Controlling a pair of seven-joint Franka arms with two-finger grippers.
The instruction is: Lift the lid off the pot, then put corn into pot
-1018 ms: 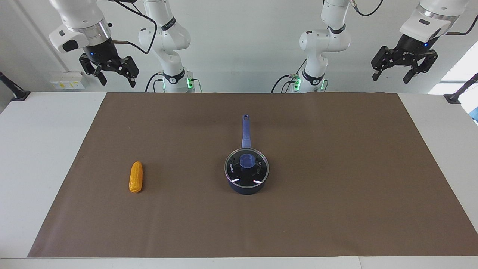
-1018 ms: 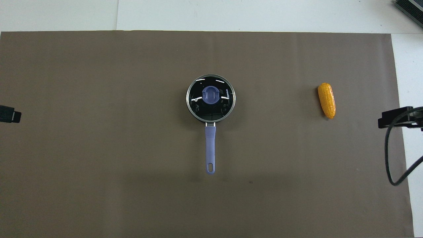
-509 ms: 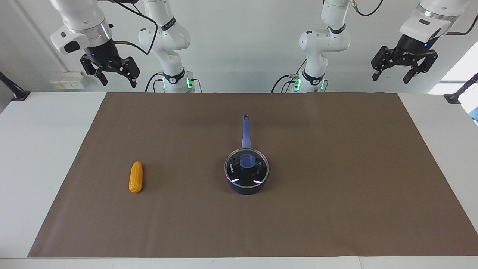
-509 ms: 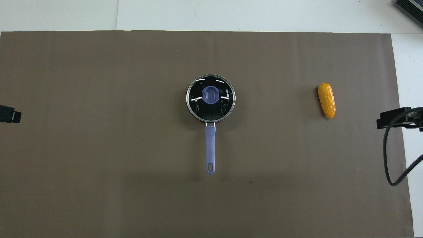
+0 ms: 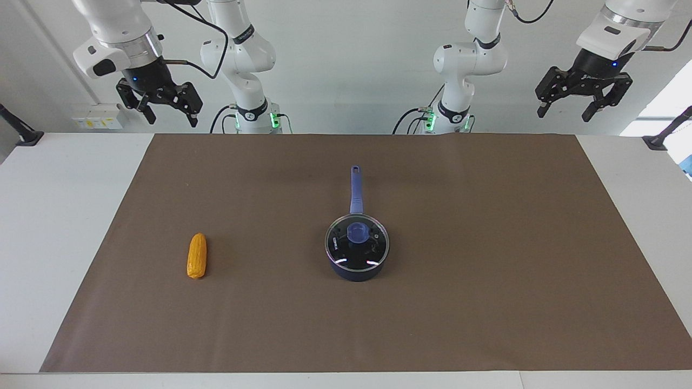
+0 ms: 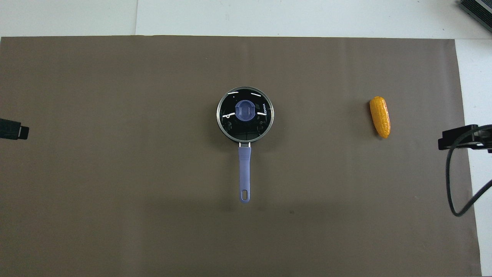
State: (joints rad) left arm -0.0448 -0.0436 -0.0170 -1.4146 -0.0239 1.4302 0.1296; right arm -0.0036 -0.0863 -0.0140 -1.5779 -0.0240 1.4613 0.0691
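Note:
The dark navy pot (image 5: 355,273) stands in the middle of the brown mat, its blue handle (image 5: 356,189) pointing toward the robots. The glass lid (image 5: 357,233) with its blue knob sits on the pot; it also shows in the overhead view (image 6: 245,110). The yellow-orange corn (image 5: 197,255) lies on the mat toward the right arm's end, also in the overhead view (image 6: 380,116). My right gripper (image 5: 168,114) is open, raised at the right arm's end of the table. My left gripper (image 5: 563,112) is open, raised at the left arm's end. Both are far from the pot and the corn.
The brown mat (image 5: 486,243) covers most of the white table (image 5: 54,216). A black cable (image 6: 455,181) hangs from the right arm over the mat's edge. Only the grippers' tips show in the overhead view.
The right gripper has not moved. The left gripper has shifted a little toward the table's middle. Pot, lid and corn have not moved.

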